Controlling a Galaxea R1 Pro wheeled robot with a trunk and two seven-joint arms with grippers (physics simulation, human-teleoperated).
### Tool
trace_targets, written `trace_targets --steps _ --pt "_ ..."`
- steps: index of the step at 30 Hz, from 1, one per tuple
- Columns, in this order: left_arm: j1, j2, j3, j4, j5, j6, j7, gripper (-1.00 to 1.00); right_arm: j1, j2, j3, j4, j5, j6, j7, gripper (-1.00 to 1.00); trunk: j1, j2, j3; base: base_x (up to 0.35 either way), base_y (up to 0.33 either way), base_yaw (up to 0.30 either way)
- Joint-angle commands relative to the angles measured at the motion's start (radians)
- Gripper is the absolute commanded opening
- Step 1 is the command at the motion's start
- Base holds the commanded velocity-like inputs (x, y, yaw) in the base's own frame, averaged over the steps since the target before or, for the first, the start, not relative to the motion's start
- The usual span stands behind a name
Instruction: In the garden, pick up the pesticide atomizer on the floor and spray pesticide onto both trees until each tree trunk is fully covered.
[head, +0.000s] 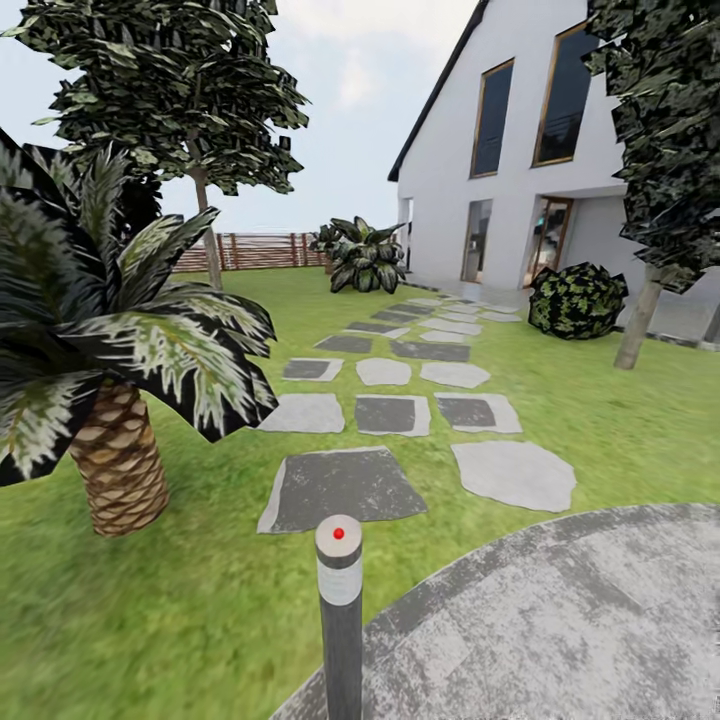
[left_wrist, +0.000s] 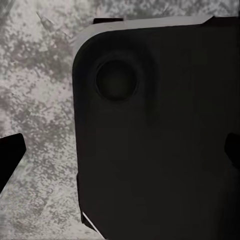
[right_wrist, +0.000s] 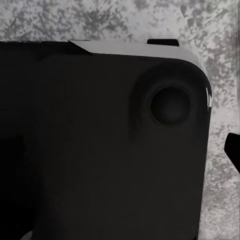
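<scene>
- A short palm (head: 120, 470) stands at the left.
- A garden lamp (head: 340, 620) stands upright on the floor (head: 150, 620), red dot up.
- One tree trunk (head: 638, 320) waits far right.
- The fingers are spread.

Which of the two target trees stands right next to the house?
The right-hand tree, its leaning pale trunk beside the house and round bush; the left tree stands by the fence.
</scene>
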Motion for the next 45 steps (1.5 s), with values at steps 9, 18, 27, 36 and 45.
trace_targets --steps 9,18,27,36,45 --pt "-0.016 0.006 -0.002 -0.067 -0.003 -0.075 -0.001 1.0 -0.002 -0.011 0.0 -0.106 0.003 -0.003 -0.006 1.0 0.0 0.0 0.004 0.0 0.0 -0.25" --pt "-0.06 0.011 -0.002 -0.148 -0.009 -0.077 0.01 1.0 -0.002 -0.038 0.001 -0.202 0.007 -0.003 -0.007 1.0 0.0 0.0 0.006 0.0 0.0 -0.267" --pt "-0.111 0.01 -0.007 -0.25 -0.012 -0.073 0.004 1.0 -0.002 -0.061 -0.001 -0.43 0.004 -0.005 -0.007 1.0 0.0 0.0 0.006 0.0 0.0 -0.279" --pt "-0.165 0.001 -0.006 -0.261 -0.01 -0.075 -0.002 1.0 -0.002 -0.079 -0.005 -0.494 0.003 -0.029 -0.007 1.0 0.0 0.0 0.006 0.0 0.0 -0.293" --pt "-0.158 0.009 -0.006 -0.248 -0.007 -0.118 -0.002 1.0 -0.002 -0.11 -0.128 -0.477 0.003 -0.054 -0.003 1.0 0.0 0.0 0.006 0.0 0.0 -0.3"
